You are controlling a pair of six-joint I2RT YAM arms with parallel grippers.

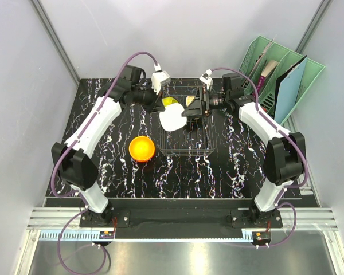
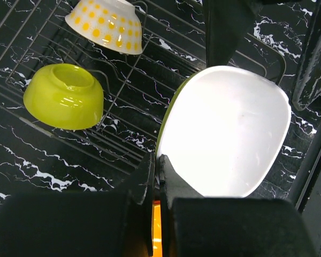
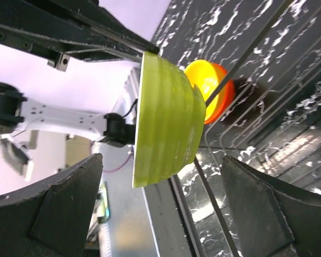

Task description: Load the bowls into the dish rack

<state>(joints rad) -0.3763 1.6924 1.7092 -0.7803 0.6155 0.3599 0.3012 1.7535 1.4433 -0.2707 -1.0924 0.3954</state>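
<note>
We see the left gripper [image 2: 157, 167] clamped on the near rim of the large bowl [image 2: 230, 139], white inside and green outside. The bowl is tipped up on edge over the left part of the dish rack [image 1: 189, 146]. We cannot tell whether its lower edge touches the wire.

The right gripper [image 1: 194, 111] faces it from the right with its jaws wide apart. One dark finger sits on each side of the bowl, and we see no contact.

The rack sits at the middle of the black marbled table [image 1: 229, 166]. Two small bowls lie upside down at its far end: a lime bowl [image 2: 64, 96] on the left and a white dotted bowl [image 2: 107, 24] beside it.

An orange bowl [image 1: 141, 148] stands on the table just outside the rack, at its near left corner. A mint-green file organiser [image 1: 281, 77] stands at the far right.
</note>
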